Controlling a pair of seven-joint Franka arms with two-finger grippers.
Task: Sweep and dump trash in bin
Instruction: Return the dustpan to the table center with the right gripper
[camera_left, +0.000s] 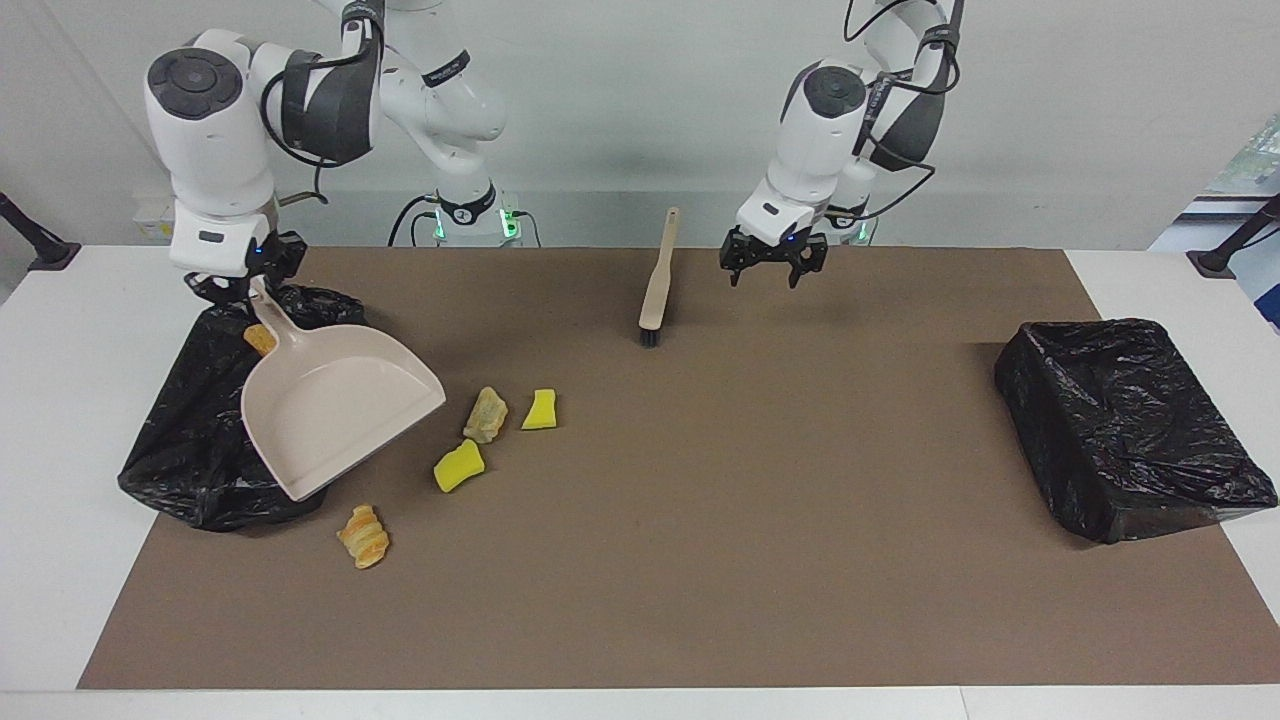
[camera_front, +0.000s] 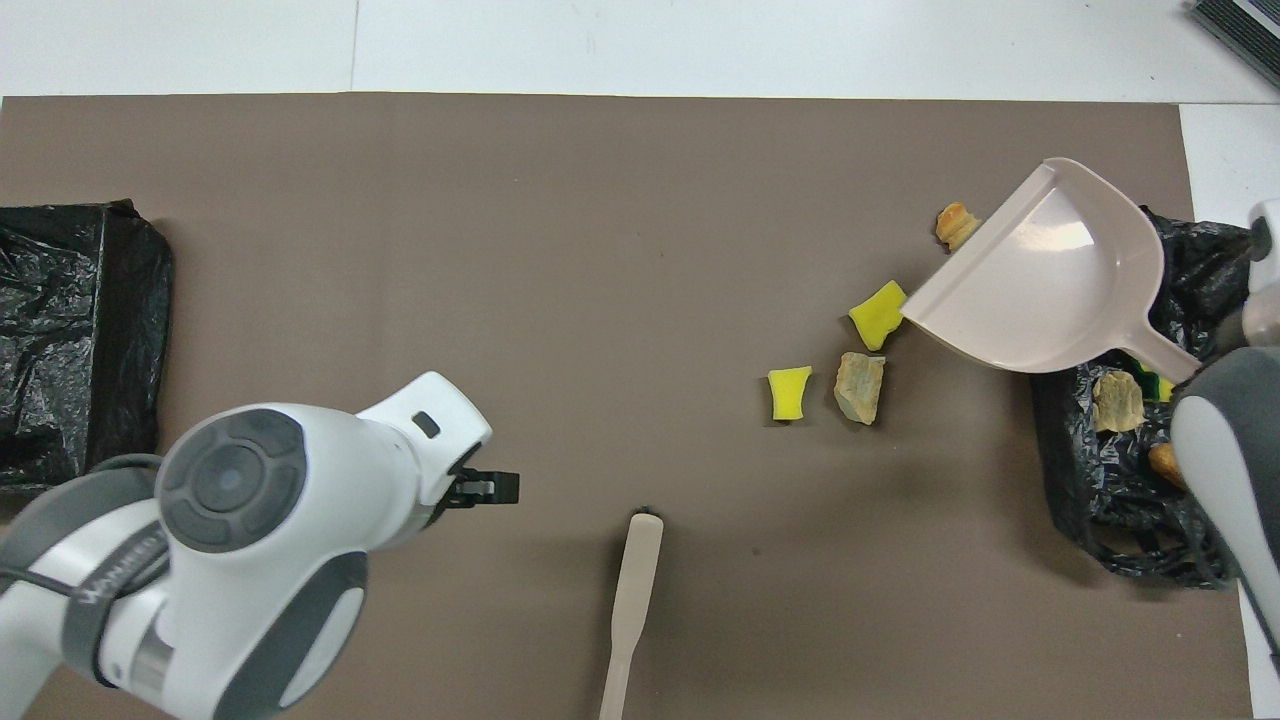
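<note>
The beige dustpan (camera_left: 335, 415) hangs tilted over the rim of a black-lined bin (camera_left: 190, 440) and the mat beside it. My right gripper (camera_left: 238, 290) is shut on its handle (camera_front: 1165, 352). On the mat beside the pan lie a pastry (camera_left: 363, 536), two yellow sponge chunks (camera_left: 459, 466) (camera_left: 541, 410) and a tan bread piece (camera_left: 486, 415). In the bin I see a bread piece (camera_front: 1117, 402), a yellow-green sponge (camera_front: 1150, 380) and a golden piece (camera_front: 1165, 462). The beige brush (camera_left: 655, 290) lies on the mat alone. My left gripper (camera_left: 772, 262) is open and empty, raised beside the brush.
A second black-lined bin (camera_left: 1130, 430) stands at the left arm's end of the table. A brown mat (camera_left: 700, 560) covers most of the white table.
</note>
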